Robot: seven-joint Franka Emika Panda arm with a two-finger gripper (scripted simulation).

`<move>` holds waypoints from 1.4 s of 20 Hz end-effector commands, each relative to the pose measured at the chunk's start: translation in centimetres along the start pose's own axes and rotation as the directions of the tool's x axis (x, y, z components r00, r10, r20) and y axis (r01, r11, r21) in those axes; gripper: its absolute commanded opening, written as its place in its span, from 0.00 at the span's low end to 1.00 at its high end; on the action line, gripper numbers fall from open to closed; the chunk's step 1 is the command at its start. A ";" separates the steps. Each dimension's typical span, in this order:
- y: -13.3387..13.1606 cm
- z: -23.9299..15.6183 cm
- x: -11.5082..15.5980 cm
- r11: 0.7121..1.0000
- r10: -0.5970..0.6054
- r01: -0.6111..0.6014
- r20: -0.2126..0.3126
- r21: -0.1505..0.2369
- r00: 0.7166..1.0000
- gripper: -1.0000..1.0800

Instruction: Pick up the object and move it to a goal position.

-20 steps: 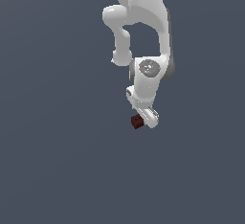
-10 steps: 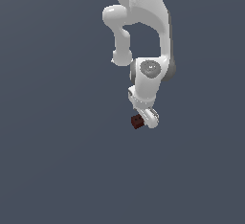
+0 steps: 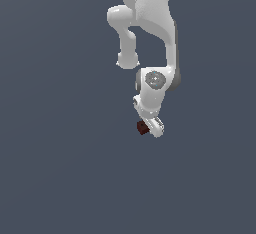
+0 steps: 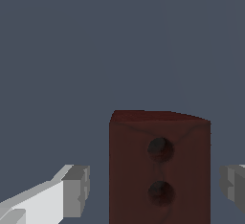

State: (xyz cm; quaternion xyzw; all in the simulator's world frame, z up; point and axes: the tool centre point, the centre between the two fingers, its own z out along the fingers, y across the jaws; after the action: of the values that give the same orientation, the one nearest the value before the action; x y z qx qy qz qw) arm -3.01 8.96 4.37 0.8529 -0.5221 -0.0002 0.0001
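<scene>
Arm: the white, glossy, jointed Franka robot arm (image 3: 150, 38) reaches down from the top of the exterior view and folds at a round grey-capped wrist joint above the claw.
Claw: the white two-fingered claw (image 3: 148, 124) (image 4: 155, 187) sits at the arm's low end, tilted toward the exterior view's left.
Claw state: apart. In the wrist view the grey fingertips (image 4: 76, 189) stand on either side of the block, and a strip of grey background shows between each pad and the block's sides, so neither pad touches it.
Object: the small dark red-brown rectangular block (image 3: 142, 127) (image 4: 160, 170) lies between the two fingers. It sits closer to the fingertip at the picture's edge than to the other one.
Block face: two dark round holes, one above the other, show on the face turned to the wrist camera.
Block in exterior view: just at the claw's tip, partly hidden by the white finger.
Surroundings: a plain, flat slate-grey surface (image 3: 60, 153) fills everything behind and around the claw.
</scene>
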 end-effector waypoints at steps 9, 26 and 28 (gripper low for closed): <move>-0.1 1.7 0.0 1.000 0.001 -0.001 0.000 0.000 1.000 0.00; 0.0 -0.2 3.6 1.000 0.001 -0.001 0.000 0.001 1.000 0.00; 0.1 -1.1 5.2 1.000 0.001 -0.001 0.000 0.001 1.000 0.00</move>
State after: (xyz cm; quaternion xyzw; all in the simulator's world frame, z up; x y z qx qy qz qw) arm -1.31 5.43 4.71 0.8530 -0.5219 -0.0009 0.0003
